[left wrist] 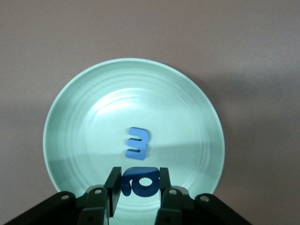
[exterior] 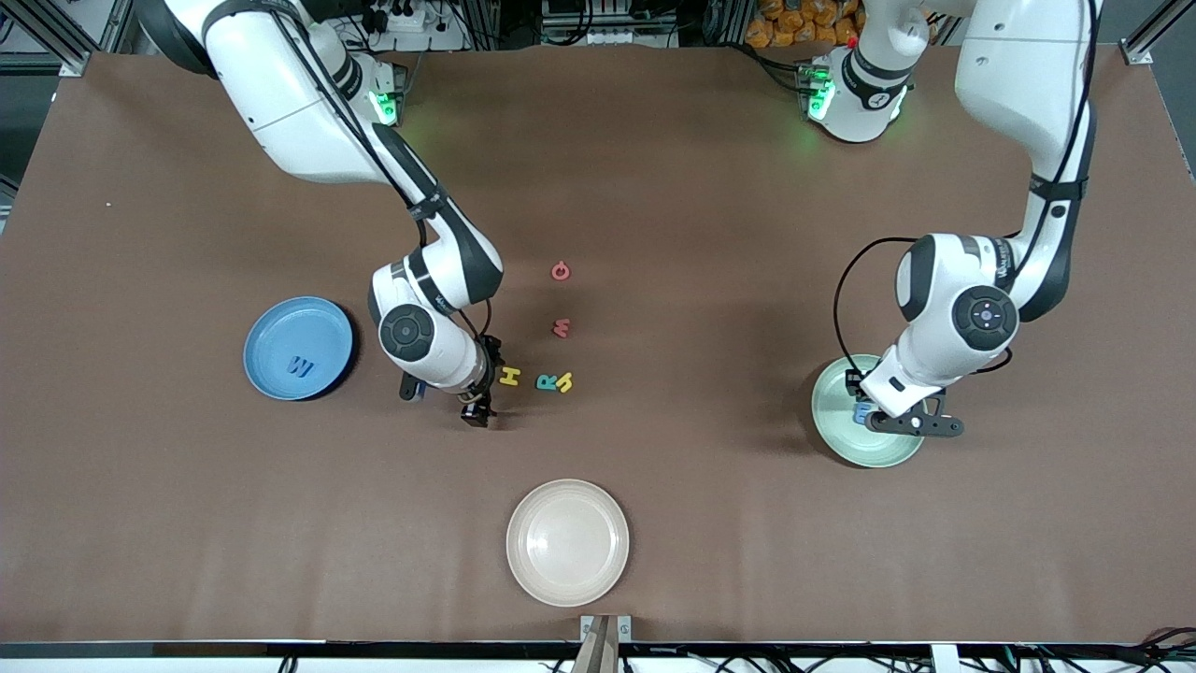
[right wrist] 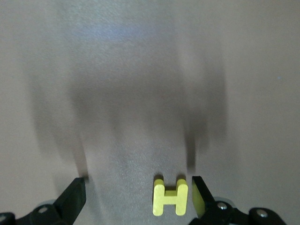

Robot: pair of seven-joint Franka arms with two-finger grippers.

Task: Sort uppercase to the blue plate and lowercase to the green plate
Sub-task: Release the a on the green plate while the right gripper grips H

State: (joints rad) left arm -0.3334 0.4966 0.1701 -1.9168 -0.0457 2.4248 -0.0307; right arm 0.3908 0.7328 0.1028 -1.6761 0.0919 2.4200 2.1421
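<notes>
Cream plate [exterior: 567, 542] is sitting empty nearest the camera, playing no part in the sort. Progress, judged from how things lie: the blue plate [exterior: 298, 348] is holding one capital, the W [exterior: 300, 365], and the green plate [exterior: 864, 412] is holding one lowercase, the blue m [left wrist: 138, 144], with a second about to join it. That leaves five letters on the worktop: the H [exterior: 509, 376], R [exterior: 547, 381], small h [exterior: 564, 381], red m [exterior: 561, 327] and Q [exterior: 560, 271].

Left gripper [left wrist: 138, 183] is hanging over the green plate with its jaws drawn narrow on the blue a [left wrist: 139, 182], which is sitting upright between them; the blue m is lying flat on the plate just ahead of the jaws, apart from them. A release here looks like the step in hand.

Right gripper [right wrist: 138, 194] is down at the worktop with its jaws spread wide and empty. The H is lying flat between them, close against one jaw and well apart from the other, so closing would likely push it sideways before gripping. R and small h are lying just outside the jaws, toward the left arm's end.
</notes>
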